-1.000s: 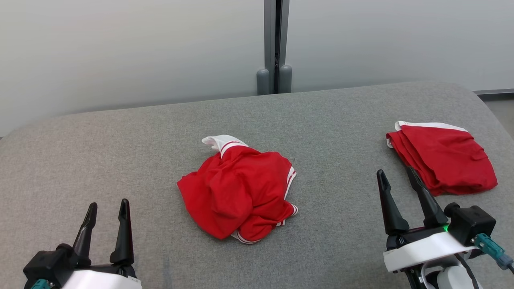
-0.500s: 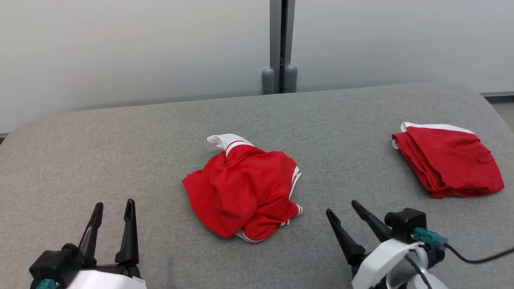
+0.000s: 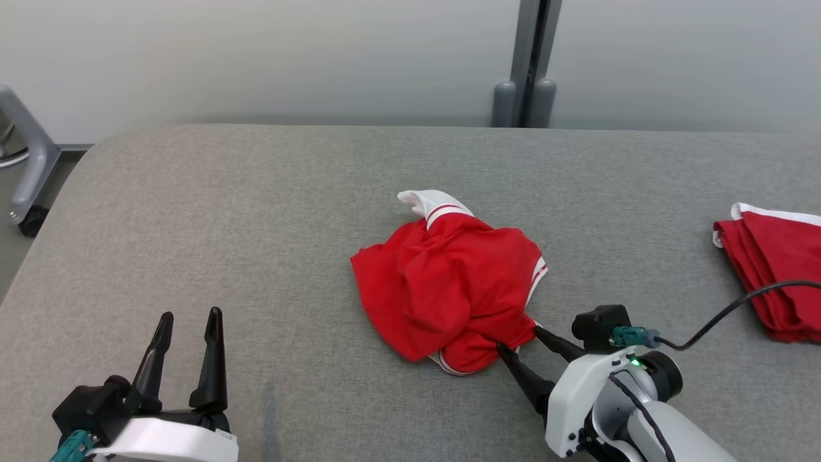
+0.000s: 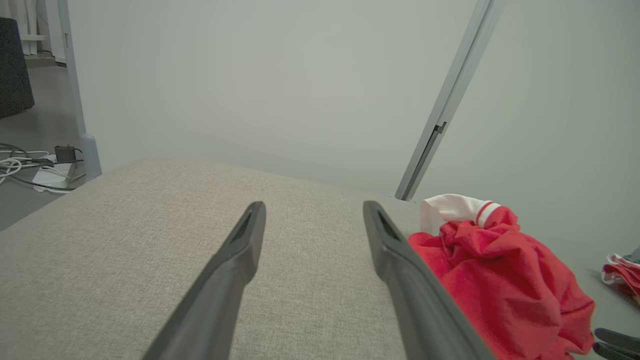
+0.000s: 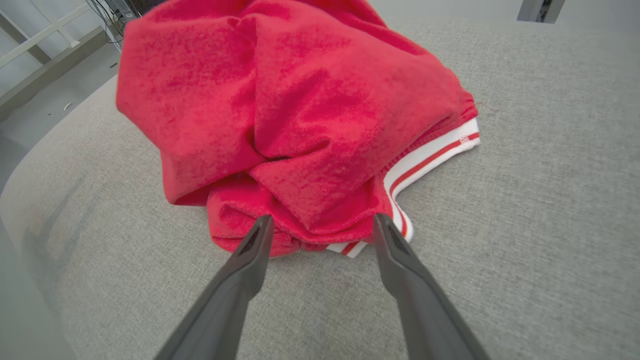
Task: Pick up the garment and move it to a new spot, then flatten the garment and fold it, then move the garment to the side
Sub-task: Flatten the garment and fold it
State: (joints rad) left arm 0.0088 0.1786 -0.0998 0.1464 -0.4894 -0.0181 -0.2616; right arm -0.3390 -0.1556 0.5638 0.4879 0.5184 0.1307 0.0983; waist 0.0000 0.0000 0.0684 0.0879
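The garment (image 3: 449, 289) is a crumpled red piece with white, red-striped trim, lying mid-way across the grey padded table (image 3: 256, 212). My right gripper (image 3: 521, 340) is open, its two fingertips at the garment's near right edge. In the right wrist view the garment (image 5: 295, 115) bulges just beyond the spread fingers (image 5: 250, 250), and the striped hem lies by the right tip. My left gripper (image 3: 189, 317) stands open at the lower left, well apart from the cloth. In the left wrist view the garment (image 4: 500, 280) lies to the right of my left gripper (image 4: 312, 207).
A second red garment (image 3: 776, 276), folded, lies at the table's right edge, with my right arm's black cable crossing in front of it. A grey post (image 3: 529, 64) rises behind the table. A metal frame with a caster (image 3: 25, 173) stands past the table's left corner.
The head camera has turned, shifting the whole scene rightward. My right gripper swung left and down from beside the folded garment to the crumpled garment's near edge. The left gripper moved slightly left.
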